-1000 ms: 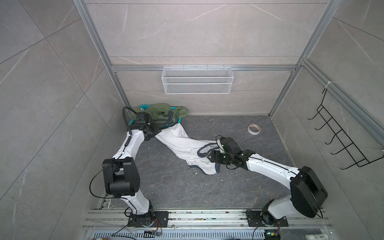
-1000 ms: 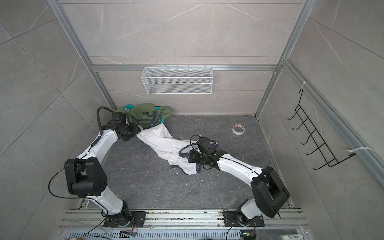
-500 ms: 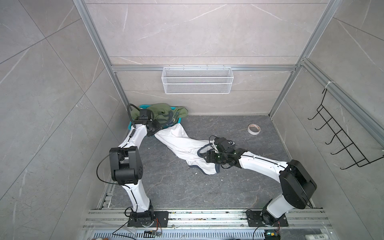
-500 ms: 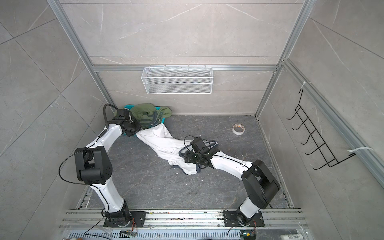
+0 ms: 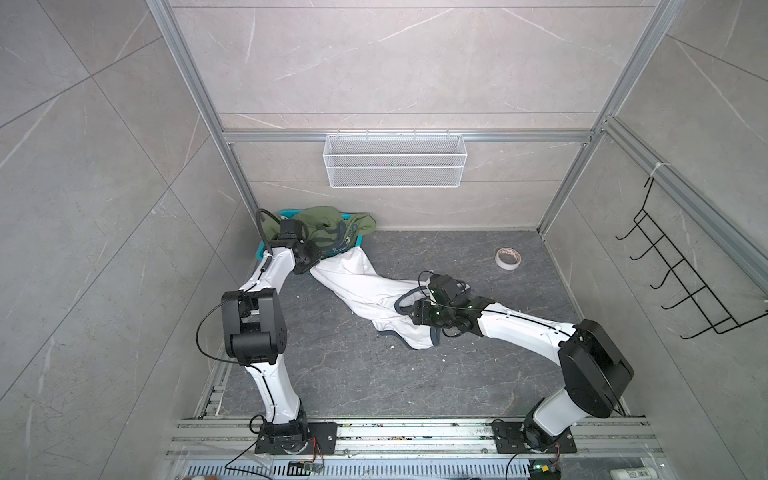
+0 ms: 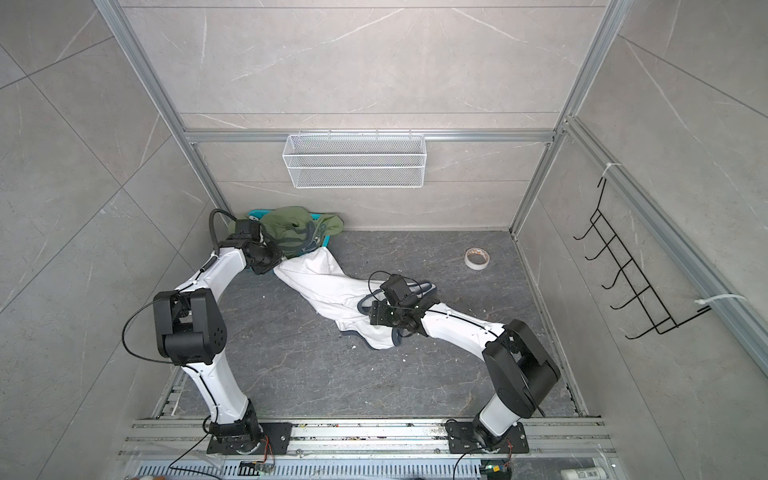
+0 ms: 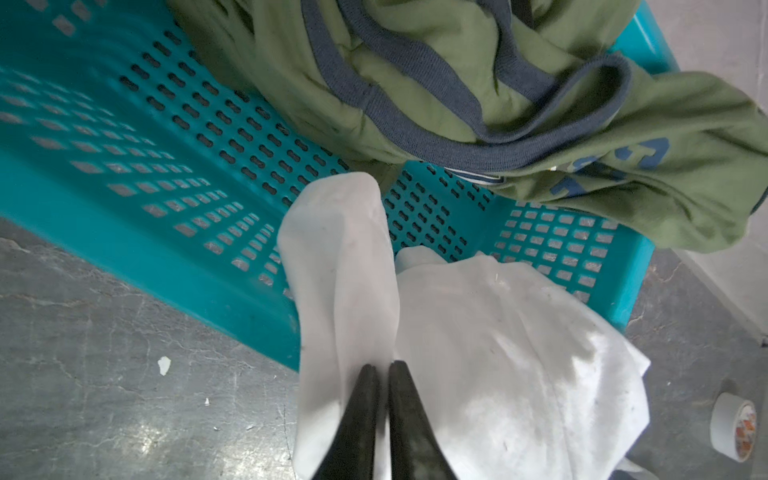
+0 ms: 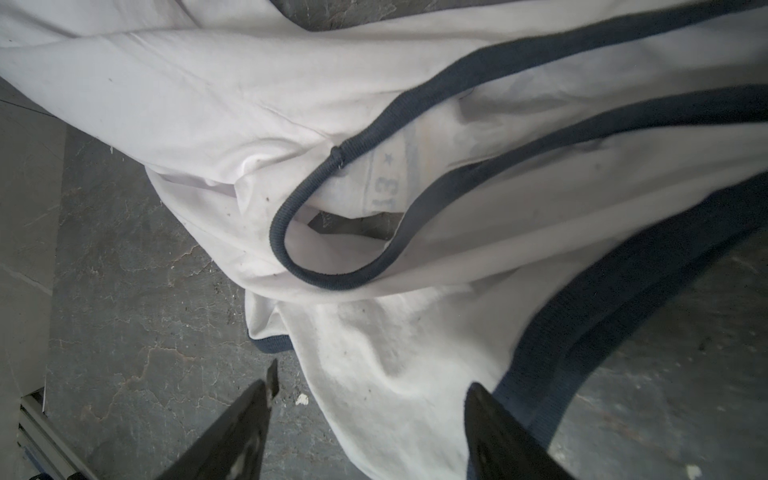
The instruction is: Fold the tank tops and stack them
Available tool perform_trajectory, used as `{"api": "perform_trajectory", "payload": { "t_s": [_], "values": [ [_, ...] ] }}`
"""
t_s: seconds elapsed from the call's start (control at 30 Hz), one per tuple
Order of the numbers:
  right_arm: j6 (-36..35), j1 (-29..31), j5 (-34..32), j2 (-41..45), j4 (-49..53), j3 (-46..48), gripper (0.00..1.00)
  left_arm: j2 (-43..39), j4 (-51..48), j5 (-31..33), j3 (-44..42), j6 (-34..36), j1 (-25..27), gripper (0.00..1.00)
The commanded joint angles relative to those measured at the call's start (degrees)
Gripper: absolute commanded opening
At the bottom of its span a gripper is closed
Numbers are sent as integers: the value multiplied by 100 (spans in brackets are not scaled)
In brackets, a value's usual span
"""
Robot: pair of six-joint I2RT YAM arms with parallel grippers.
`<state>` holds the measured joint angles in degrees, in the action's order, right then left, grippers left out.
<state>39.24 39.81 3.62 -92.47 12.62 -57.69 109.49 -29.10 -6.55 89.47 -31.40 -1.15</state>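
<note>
the left gripper [image 7: 383,366] has just pinched shut on an end of the white tank top [image 5: 361,286] by the teal basket [image 7: 124,166]. the shirt trails over the floor [image 5: 353,374] to the right gripper [image 8: 372,380] (jaws wide, holding nothing); the olive tank top [image 5: 328,226] lies bunched in the basket.

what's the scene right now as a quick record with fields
basket: teal, back left corner of the table
olive tank top: bunched in basket, draped over its rim
white tank top: crumpled, stretched across the table from the basket toward the middle
left gripper: shut, pinching the white tank top beside the basket
right gripper: open, jaws apart over its navy-trimmed end
tape roll: on table, apart from the cloth
folding: not begun
</note>
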Motion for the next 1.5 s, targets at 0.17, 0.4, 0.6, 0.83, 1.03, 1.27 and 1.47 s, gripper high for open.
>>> {"api": "perform_trajectory", "payload": {
  "t_s": [0.17,0.4,0.6,0.83,1.03,1.27,1.47],
  "values": [
    [-74,27,-342,274,262,109,75,-208,-153,-62,188,13,179,0],
    [-99,27,-579,481,380,201,75,-1424,-131,520,-310,-109,825,0],
    [-100,27,-792,589,417,267,75,-2656,-259,1133,-1127,-513,1782,0],
    [-242,28,-492,466,229,264,74,-4902,-873,2688,-2860,-1734,3107,0],
    [-434,180,-114,-98,108,-148,69,-6479,-1108,3238,-4810,-2485,3102,0],
    [-443,333,218,-883,30,-842,65,-5953,-786,2845,-5364,-2575,2785,0],
    [-543,351,264,-1391,112,-1387,58,-5546,-401,2484,-5155,-2140,2306,0]
  ]
}}
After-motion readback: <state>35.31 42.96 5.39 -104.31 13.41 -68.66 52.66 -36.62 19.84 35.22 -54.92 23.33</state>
